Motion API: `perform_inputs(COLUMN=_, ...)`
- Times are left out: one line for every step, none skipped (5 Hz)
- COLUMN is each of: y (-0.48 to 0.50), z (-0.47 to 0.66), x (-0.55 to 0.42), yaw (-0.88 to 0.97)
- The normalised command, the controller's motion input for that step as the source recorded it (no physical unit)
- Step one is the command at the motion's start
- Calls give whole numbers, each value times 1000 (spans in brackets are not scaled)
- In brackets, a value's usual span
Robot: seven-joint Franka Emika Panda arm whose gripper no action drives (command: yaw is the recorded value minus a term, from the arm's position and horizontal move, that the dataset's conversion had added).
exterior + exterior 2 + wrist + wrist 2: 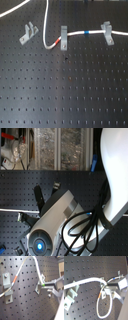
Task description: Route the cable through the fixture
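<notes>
Cable point(75, 34) threads two square clips point(63, 38) | fixture point(29, 32) apart, unthreaded | jaws: cannot tell

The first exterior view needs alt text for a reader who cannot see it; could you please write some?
A white cable runs through two square-facing grey clips on a black perforated board. A third, diagonally turned fixture stands empty toward the first exterior view's left.

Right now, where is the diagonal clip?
In the first exterior view, the diagonal clip stands at the first exterior view's upper left, empty, left of the white cable.
</notes>
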Motion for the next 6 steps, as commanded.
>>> perform_inputs(y=-8, z=0, x=-13, yaw=0)
perform_inputs(y=151, z=302, x=-102, yaw=-111)
perform_inputs(y=353, z=272, x=-239, yaw=-369)
perform_inputs(y=288, z=261, x=-209, yaw=-523)
perform_inputs(y=231, z=246, x=-124, yaw=-677)
perform_inputs(y=293, z=450, x=23, yaw=-677)
